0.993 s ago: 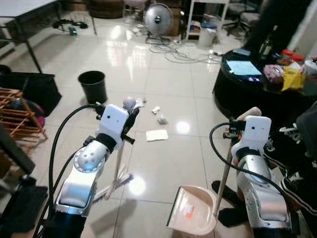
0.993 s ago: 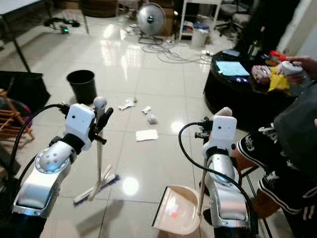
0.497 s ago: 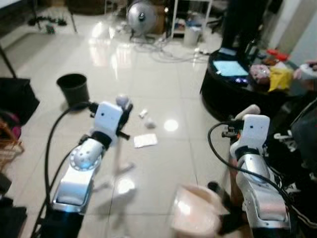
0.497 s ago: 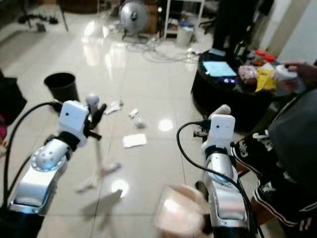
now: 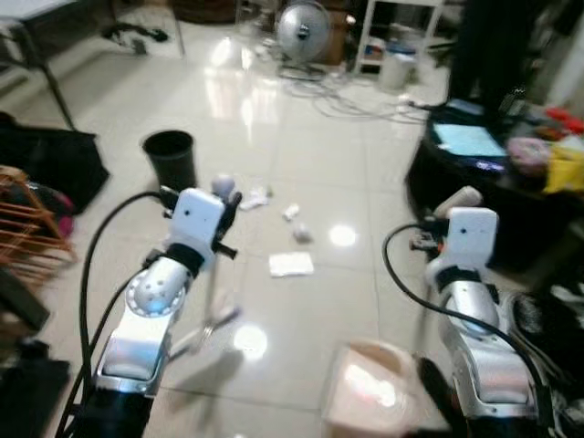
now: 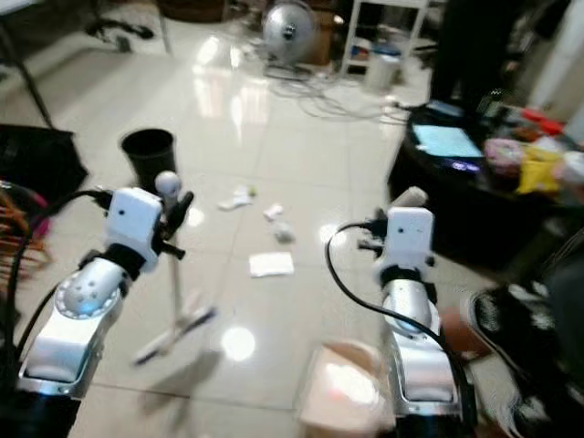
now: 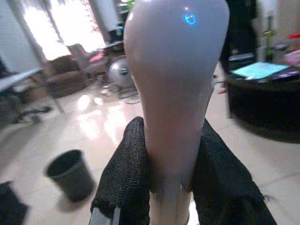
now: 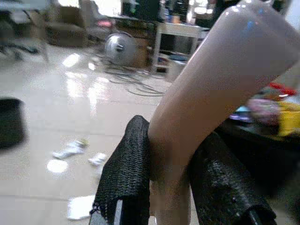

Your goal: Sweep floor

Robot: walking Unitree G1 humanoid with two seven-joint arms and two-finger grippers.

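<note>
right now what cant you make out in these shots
- Pale dustpan on the floor: motion blur smears its outline in both eye views.
- Broom head: blurred to a streak, bristles unreadable.
- Small white scraps of litter on the tiles: too small and soft to identify.
- Dark round table: its clutter is blurred and cut by the right edge.

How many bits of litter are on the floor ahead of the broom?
4: a flat white sheet nearest, a crumpled wad beyond it, a small scrap further on, and a scrap towards the black bin. Blur may hide smaller bits.
</note>
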